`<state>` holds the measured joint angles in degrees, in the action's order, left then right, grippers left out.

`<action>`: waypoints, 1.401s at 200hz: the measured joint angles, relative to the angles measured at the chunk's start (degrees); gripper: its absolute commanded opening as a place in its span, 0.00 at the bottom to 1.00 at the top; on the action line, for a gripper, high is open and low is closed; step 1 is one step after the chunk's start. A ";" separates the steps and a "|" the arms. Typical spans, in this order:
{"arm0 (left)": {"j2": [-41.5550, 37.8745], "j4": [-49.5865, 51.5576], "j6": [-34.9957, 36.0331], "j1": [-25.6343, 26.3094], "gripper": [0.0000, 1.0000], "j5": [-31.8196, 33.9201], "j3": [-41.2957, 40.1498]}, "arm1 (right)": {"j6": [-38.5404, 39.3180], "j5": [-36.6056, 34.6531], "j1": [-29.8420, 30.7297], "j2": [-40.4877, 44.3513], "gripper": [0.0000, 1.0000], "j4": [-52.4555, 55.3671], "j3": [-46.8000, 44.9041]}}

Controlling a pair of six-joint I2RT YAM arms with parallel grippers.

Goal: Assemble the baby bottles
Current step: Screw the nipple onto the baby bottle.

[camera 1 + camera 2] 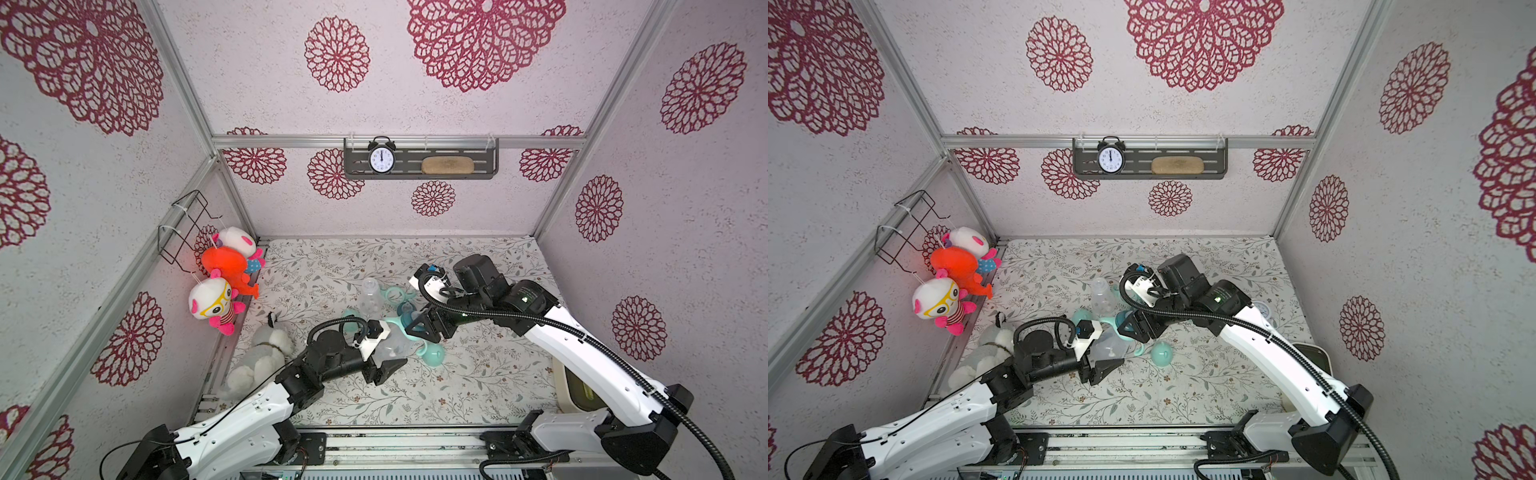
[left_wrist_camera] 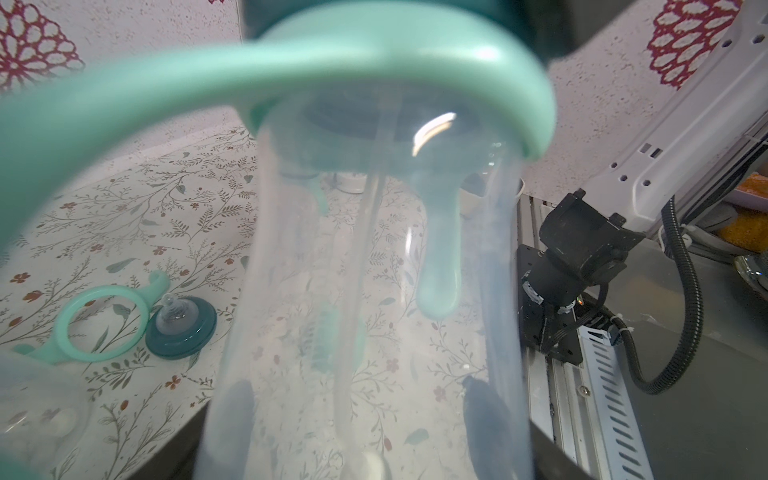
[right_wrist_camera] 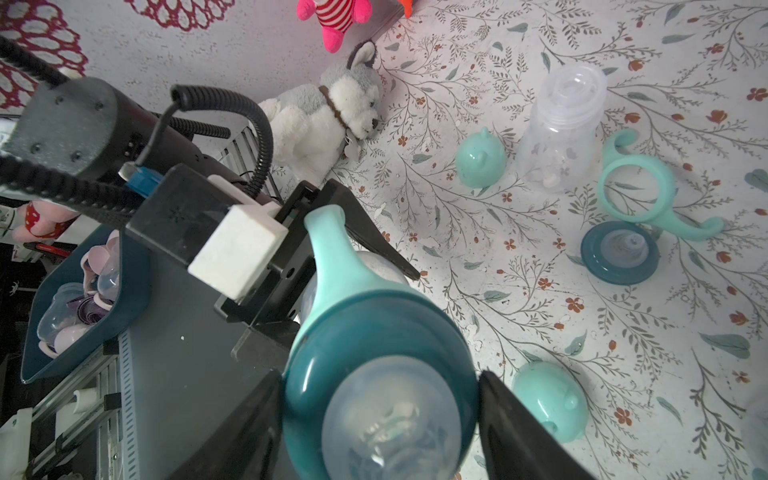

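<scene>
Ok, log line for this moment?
left gripper: shut on bottle | right gripper: fingers flank collar, contact unclear | loose: spare bottle, loose ring

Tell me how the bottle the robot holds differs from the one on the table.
The held bottle is clamped in the left gripper; the loose bottle rests on the table. The held bottle wears a mint ring and teal collar; the loose bottle's neck is bare. Both are clear.
</scene>
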<state>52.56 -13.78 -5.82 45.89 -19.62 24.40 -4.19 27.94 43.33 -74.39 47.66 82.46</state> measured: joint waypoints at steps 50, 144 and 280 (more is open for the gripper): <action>-0.09 0.22 -1.07 -0.09 0.00 1.11 0.09 | -1.55 0.35 0.00 -0.02 0.39 -1.07 -0.35; 1.11 -1.44 -0.13 5.09 0.00 16.85 0.24 | -14.21 -5.66 0.87 -3.08 0.03 0.13 3.54; -1.79 -2.16 3.63 3.74 0.00 26.14 -2.95 | -28.00 -8.57 1.09 -6.78 0.73 -0.15 7.08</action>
<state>50.76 -15.94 -2.20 49.63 6.52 21.45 -32.18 19.38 44.42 -81.17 47.51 89.54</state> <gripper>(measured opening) 0.815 0.667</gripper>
